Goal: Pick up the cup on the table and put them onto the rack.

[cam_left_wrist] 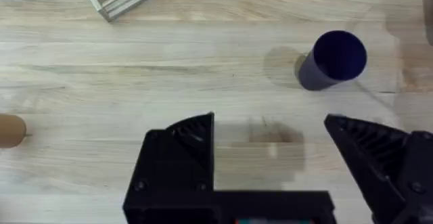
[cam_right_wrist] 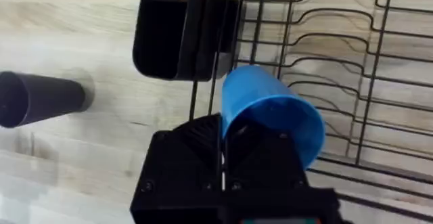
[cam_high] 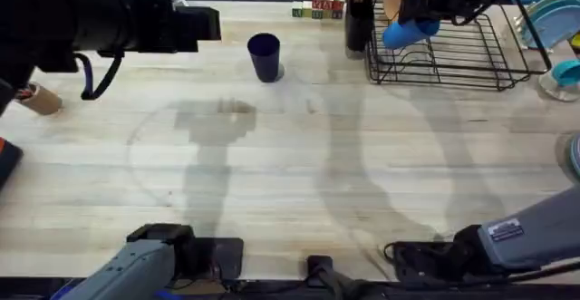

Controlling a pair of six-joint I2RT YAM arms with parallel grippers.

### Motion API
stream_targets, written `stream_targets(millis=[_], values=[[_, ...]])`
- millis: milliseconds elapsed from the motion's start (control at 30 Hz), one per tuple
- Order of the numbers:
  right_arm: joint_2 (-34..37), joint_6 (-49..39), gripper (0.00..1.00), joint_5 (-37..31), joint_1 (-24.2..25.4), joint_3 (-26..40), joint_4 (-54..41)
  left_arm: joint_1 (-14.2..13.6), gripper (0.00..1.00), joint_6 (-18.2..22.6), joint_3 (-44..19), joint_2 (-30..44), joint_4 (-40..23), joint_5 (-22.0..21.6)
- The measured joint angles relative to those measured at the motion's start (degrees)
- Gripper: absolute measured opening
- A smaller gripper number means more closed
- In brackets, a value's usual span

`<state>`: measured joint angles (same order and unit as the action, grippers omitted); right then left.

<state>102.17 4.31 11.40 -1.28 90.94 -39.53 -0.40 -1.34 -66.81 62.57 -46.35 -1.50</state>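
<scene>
Blue plastic cup (cam_right_wrist: 270, 119), smooth and tapered, is pinched at its rim by the right gripper (cam_right_wrist: 222, 149); jaws pressed together on the cup wall, one finger inside the mouth and one outside; cup lies tilted on its side, mouth toward the wrist camera. In the overhead view the same blue cup (cam_high: 410, 32) sits at the left end of the rack (cam_high: 471, 60), over its grid base, with the right gripper (cam_high: 426, 14) above it. Rack is thin black wire, rectangular, with a row of curved upright slots (cam_right_wrist: 338, 41); a solid black rectangular holder (cam_right_wrist: 169, 28) hangs on its left side.

Second cup, dark navy (cam_high: 264, 57), stands upright on the desk (cam_high: 290, 173), mouth up, well left of the rack; cylindrical with a slight taper, matte finish; from the left wrist it shows as a round dark opening (cam_left_wrist: 335, 58).

Left gripper (cam_left_wrist: 270, 149) hovers over bare wood near the navy cup; jaws spread wide, nothing between them; black fingers (cam_left_wrist: 369, 146) with ribbed inner faces; apart from the cup.

Desk is pale wood in long planks with visible grain. Small lettered blocks (cam_high: 319, 7) sit at the far edge; stacked light blue plates (cam_high: 551, 19) lie right of the rack; a brown cork-like cylinder (cam_high: 38, 99) lies near the left edge.
</scene>
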Motion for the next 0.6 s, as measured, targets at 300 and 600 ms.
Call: stream_targets(millis=[300, 600], values=[[1.0, 0.0, 0.031, -6.1, -3.1, 0.0, 0.0, 0.0, 0.993, 0.0, 0.0, 0.0, 0.0, 0.0], [1.7, 0.0, 0.031, -9.1, -6.2, 0.0, -1.0, 0.0, 0.993, 0.0, 0.0, 0.0, 0.0, 0.0]])
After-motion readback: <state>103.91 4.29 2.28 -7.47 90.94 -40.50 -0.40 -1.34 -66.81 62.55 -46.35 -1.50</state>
